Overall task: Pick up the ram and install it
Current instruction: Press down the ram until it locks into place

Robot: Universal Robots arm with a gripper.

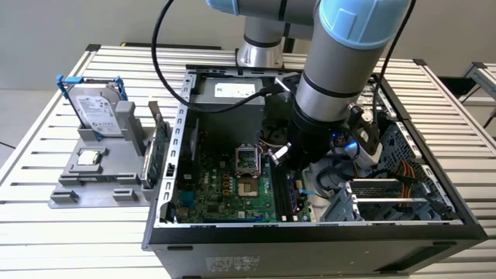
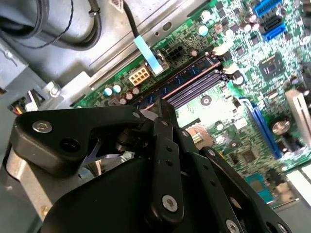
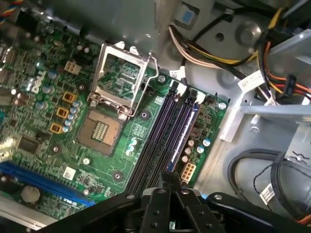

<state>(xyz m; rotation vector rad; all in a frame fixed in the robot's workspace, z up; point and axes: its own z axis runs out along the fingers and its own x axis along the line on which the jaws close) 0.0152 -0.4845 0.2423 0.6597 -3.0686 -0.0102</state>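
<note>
The ram (image 3: pixel 187 128) shows as a thin bluish strip lying along the memory slot closest to the drive bays, at the edge of the motherboard (image 3: pixel 58 97). In the second wrist view the ram (image 2: pixel 187 76) runs beside the black empty slots. My gripper (image 3: pixel 170 177) hangs just above one end of that slot row with its black fingers pressed together and nothing between them. In the second wrist view my gripper (image 2: pixel 163 106) points down at the slots. In the exterior view my gripper (image 1: pixel 281 160) is deep inside the open computer case (image 1: pixel 310 235). Whether the ram is fully seated I cannot tell.
On a grey holder (image 1: pixel 78 180) at the exterior view's left stand a hard drive (image 1: pixel 101 113), a small silver chip (image 1: pixel 89 156) and an upright green card (image 1: pixel 159 148). The CPU socket (image 3: pixel 121 80) stands open. Cable bundles (image 3: pixel 272 53) and a drive cage (image 1: pixel 387 197) crowd the case beside the slots.
</note>
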